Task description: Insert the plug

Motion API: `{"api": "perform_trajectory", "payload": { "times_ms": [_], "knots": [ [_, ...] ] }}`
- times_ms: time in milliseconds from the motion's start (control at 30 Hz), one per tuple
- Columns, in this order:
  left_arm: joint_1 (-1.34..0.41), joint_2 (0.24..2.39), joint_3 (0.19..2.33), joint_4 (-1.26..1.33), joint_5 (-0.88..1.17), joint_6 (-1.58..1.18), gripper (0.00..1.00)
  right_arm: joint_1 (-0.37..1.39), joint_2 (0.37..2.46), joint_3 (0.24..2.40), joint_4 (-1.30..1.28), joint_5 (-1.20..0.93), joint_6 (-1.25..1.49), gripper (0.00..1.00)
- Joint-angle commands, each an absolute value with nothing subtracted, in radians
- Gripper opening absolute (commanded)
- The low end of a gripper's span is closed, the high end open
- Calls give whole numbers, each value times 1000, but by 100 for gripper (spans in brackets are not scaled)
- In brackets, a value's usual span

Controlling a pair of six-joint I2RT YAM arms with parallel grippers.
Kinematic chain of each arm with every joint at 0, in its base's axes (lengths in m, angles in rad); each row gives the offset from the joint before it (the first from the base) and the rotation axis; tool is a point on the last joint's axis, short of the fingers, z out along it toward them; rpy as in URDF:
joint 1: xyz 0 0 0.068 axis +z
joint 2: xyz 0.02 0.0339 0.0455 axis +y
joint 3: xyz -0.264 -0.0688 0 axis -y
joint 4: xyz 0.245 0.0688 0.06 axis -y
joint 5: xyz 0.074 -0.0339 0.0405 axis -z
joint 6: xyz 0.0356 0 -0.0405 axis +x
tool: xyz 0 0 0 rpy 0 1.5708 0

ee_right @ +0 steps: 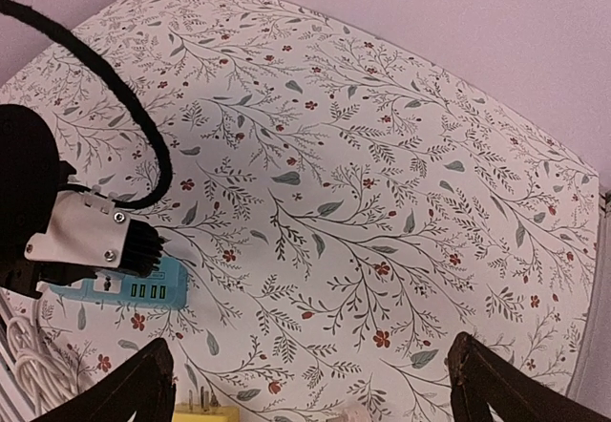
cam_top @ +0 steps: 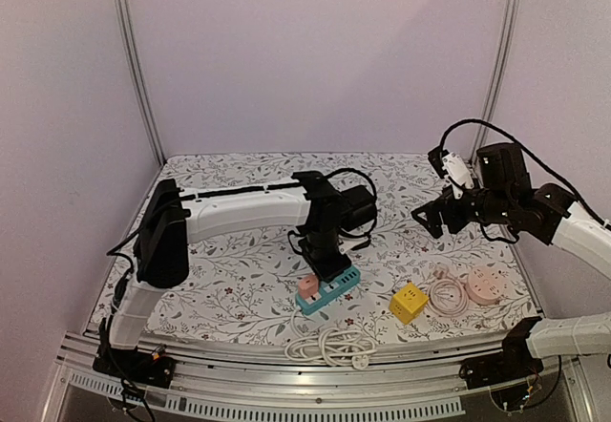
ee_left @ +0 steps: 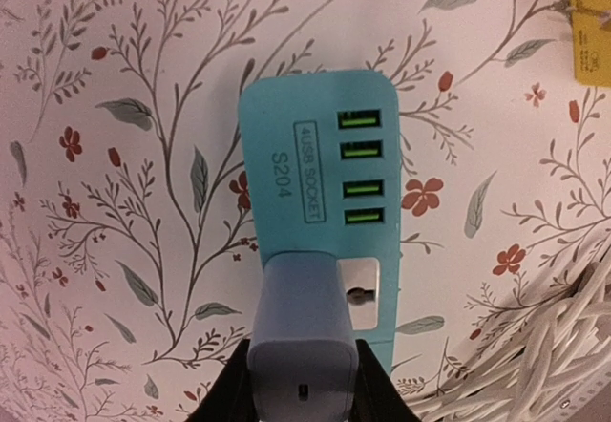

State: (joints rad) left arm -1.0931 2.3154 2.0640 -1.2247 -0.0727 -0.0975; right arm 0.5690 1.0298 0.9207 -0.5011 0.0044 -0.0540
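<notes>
While the top view shows the left pincer (cam_top: 331,265) down on the teal power strip (cam_top: 336,286), the right pincer (cam_top: 427,219) hangs spread, well apart. In the left wrist view, its fingers (ee_left: 229,391) pinch the grey plug (ee_left: 304,317) against the strip, with the USB ports (ee_left: 355,167) beyond. In the right wrist view, both fingers stand wide above the floral desk (ee_right: 382,155).
</notes>
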Motion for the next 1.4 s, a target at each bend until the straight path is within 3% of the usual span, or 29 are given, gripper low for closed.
{"api": "perform_trajectory", "payload": {
  "times_ms": [0,233,533,667,800,900,967,1200,1367],
  "knots": [
    [-1106,2353,1971,-1268,-79,-103,6,565,1006,898,-505,44,-26,99],
    [-1105,2257,1845,-1143,-99,-143,27,565,1004,893,-505,59,-10,99],
    [-1099,2205,1885,-1092,-134,-149,76,565,1030,931,-523,75,53,99],
    [-1090,2186,1930,-1087,-115,-155,84,566,1039,950,-544,110,94,99],
    [-1074,2162,1986,-1075,-94,-176,85,565,1053,964,-594,200,177,99],
    [-1072,2154,2033,-1072,-95,-183,98,561,1074,983,-670,303,262,99],
    [-1079,2154,2068,-1072,-77,-182,99,538,1098,1008,-737,328,341,99],
    [-1153,2190,2187,-1065,-58,-197,100,345,1256,1087,-933,159,481,99],
    [-1219,2261,2258,-1036,-28,-211,99,328,1321,1058,-922,-5,446,99]
  ]
}}
